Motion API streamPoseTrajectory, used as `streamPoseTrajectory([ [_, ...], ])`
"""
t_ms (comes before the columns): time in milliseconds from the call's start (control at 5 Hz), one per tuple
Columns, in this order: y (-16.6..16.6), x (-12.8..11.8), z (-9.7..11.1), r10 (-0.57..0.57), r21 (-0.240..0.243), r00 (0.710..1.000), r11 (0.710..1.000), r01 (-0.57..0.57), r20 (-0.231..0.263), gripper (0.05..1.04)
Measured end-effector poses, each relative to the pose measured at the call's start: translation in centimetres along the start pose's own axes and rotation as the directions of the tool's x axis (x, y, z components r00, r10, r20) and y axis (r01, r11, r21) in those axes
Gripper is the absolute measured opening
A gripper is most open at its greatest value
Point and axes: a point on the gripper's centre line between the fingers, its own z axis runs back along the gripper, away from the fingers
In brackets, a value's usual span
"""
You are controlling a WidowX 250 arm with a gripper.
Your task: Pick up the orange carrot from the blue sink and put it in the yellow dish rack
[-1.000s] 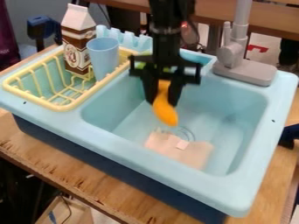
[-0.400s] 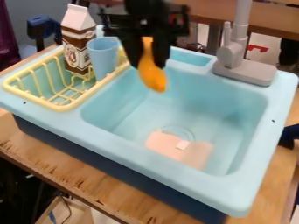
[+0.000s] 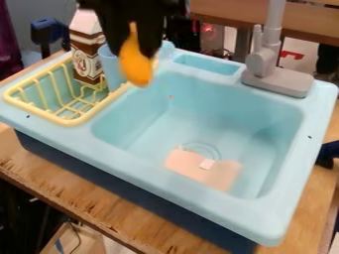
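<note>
Claw clenching an orange toy

We are seeing it hanging above the sink, near the blue cup, pinched by its narrow top. We are judging it light, stiff, perhaps slippery, so we are favouring its narrow top for gripping.

We see bright, diffuse light that seems to fall from above, washing the sink's rim pale and leaving a soft sheen on the faucet base. Shading in the basin is gentle, while the space under the worktop sinks into near-black. We find the black pincer almost without detail, and the orange thing smeared by blur
</note>
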Motion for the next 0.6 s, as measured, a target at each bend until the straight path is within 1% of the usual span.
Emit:
streamPoseTrajectory([
  [200, 1.4, -0.6, 1.8, 0.024, 0.039, 1.000, 0.999, -0.024, -0.005, 0.442],
  [400, 3.8, -1.1, 2.7, 0.114, 0.046, 0.993, 0.992, -0.114, -0.002, 0.442],
  [600, 5.7, -1.7, 3.0, 0.182, 0.034, 0.983, 0.983, -0.182, 0.002, 0.443],
])
